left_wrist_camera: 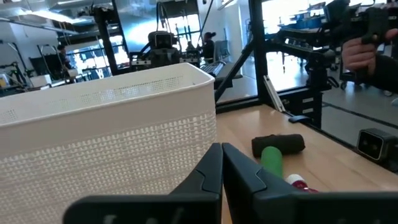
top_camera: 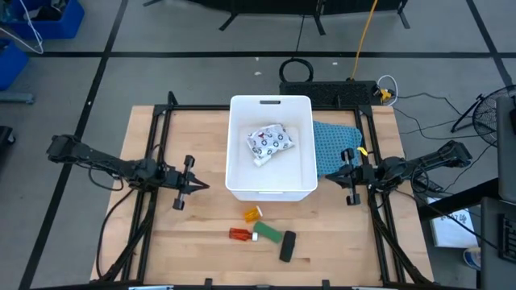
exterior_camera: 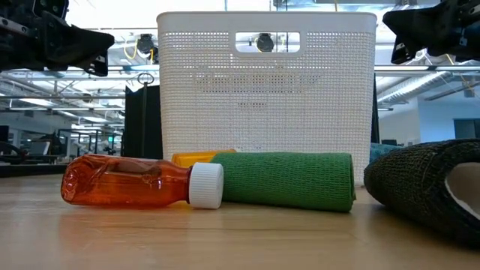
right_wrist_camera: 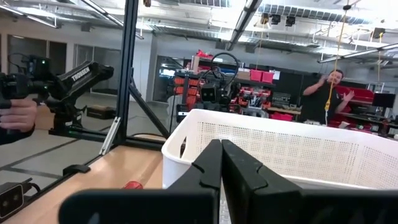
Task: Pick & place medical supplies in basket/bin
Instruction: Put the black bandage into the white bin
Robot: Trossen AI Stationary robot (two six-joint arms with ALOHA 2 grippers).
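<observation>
One word can be read: "TROSSEN", in white capitals along the dark arm (right_wrist_camera: pixel 78 76) that shows beyond the white basket (right_wrist_camera: pixel 298 155) in the right wrist view. The dark print on the flat white packet (top_camera: pixel 270 143) inside that basket cannot be read.

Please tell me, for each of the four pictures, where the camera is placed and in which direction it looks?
High view: above the table, looking straight down; both arms show, left claw and right claw shut beside the white tub.
Low view: at table height, facing the tub behind the orange vial and green bar; dark arm parts at the top corners.
Left wrist view: behind the shut left claw, toward the tub wall.
Right wrist view: behind the shut right claw, toward the tub.
Shared: every view shows the tub.
</observation>
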